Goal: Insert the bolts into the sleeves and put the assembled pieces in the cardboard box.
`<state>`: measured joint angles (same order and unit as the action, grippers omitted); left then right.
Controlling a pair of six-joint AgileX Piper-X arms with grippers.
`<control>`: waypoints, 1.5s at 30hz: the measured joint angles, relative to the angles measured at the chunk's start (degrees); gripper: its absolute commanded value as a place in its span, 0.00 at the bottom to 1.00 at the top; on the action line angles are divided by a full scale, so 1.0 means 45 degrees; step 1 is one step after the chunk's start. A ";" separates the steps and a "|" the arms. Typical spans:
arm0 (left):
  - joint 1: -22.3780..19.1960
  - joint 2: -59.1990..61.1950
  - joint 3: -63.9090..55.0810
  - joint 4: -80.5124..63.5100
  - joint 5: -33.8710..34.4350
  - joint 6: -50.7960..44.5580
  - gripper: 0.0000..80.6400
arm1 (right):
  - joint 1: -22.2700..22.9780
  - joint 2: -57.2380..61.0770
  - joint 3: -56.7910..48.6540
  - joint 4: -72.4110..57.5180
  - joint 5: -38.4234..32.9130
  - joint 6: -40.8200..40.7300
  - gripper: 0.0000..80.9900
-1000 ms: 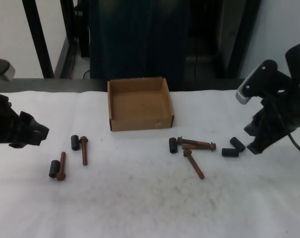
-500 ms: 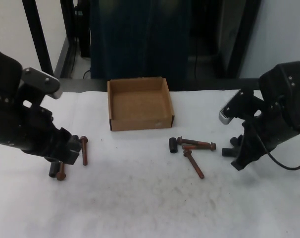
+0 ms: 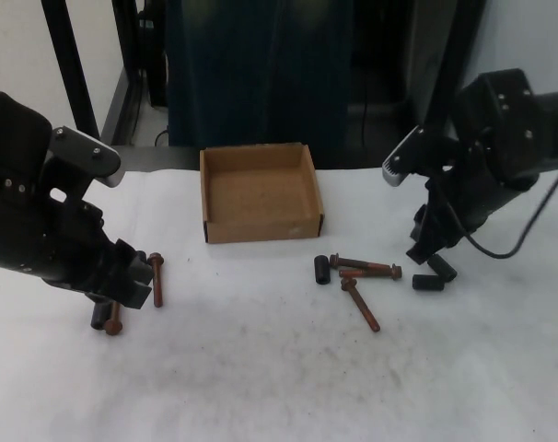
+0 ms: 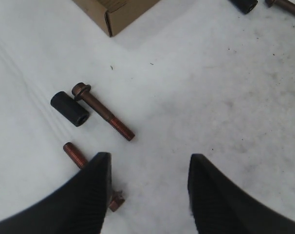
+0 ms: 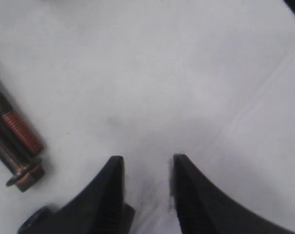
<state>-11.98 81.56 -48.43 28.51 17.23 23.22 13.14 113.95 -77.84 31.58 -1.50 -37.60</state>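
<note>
Rust-brown steel bolts [image 3: 360,305] and short black cylindrical sleeves [image 3: 322,270] all lying in the same spots as a second ago, so no pickup yet. Just arm movement to report.

Left side: swung in from the bench edge during the last second, barely budged in the last half. Left gripper [image 4: 147,195] parked well above the left-hand scatter, fingers [image 4: 94,195] spread wide, nothing between them but white cloth [image 4: 211,97]. Just ahead of it, one long flanged bolt [image 4: 102,111] with a stubby black sleeve [image 4: 69,108] touching it up by the head. Second rusty bolt [image 4: 75,155] half tucked behind one finger. Looks like lining up for a grab on one of those, though can't say which.

Right side: dropped in from the far edge, then slid back and inward over the last half second, off the two loose sleeves [image 3: 427,283] and toward the head end of the right-hand rusty bolt [image 5: 21,136]. Right gripper [image 5: 146,195] low over the cloth, fingers a little apart, holding nothing.

Brown open-topped cardboard box [image 3: 261,227] at the back middle, empty. So zero assemblies done, zero dropped in. Basically the approach stage: right arm finally down near the parts, left still well above them, one bolt-and-sleeve pairing needed ahead of any trip to the box. Worth watching the right one, given the bolts there lying against each other.
</note>
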 measured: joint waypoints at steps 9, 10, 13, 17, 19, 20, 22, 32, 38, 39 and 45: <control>0.0000 0.0000 0.0000 0.0000 -0.0099 0.0000 0.58 | 0.0000 0.0575 -0.2147 0.3286 0.0333 0.0788 0.41; 0.0000 0.0000 0.0000 0.0000 -0.0099 0.0000 0.58 | 0.0000 0.0575 -0.2329 0.3448 0.0266 0.0886 0.41; 0.0000 0.0000 0.0000 0.0000 -0.0099 0.0000 0.58 | 0.0000 0.0575 -0.2625 0.3715 0.0152 0.1102 0.41; 0.0000 0.0000 0.0000 -0.0051 -0.0099 0.0000 0.58 | 0.0000 0.0575 -0.2653 0.4059 0.0060 0.1140 0.41; 0.0000 0.0000 0.0000 -0.0049 -0.0099 0.0000 0.58 | 0.0000 0.0622 -0.2653 0.4387 0.0059 0.1264 0.41; 0.0000 0.0000 0.0000 -0.0049 -0.0099 0.0000 0.58 | 0.0000 0.0649 -0.2653 0.4484 0.0059 0.1275 0.41; 0.0000 0.0000 0.0000 -0.0049 -0.0099 0.0000 0.58 | 0.0000 0.0707 -0.2653 0.4589 0.0059 0.1336 0.41; 0.0000 0.0000 0.0000 -0.0049 -0.0099 0.0000 0.58 | 0.0000 0.1158 -0.2653 0.4826 0.0059 0.1520 0.41; 0.0000 0.0000 0.0000 -0.0372 -0.0099 0.0000 0.58 | 0.0000 0.1526 -0.2653 0.4876 0.0219 0.1557 0.41; 0.0000 0.0000 0.0000 -0.0443 -0.0099 0.0000 0.58 | 0.0000 0.1526 -0.2653 0.4876 0.0219 0.1557 0.41; 0.0000 0.0000 0.0000 -0.0624 -0.0128 0.0000 0.58 | 0.0000 0.1537 -0.2337 0.4725 0.0333 0.1464 0.17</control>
<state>-11.98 81.56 -48.43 25.70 16.65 23.22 13.14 120.87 -88.36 52.84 0.00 -31.02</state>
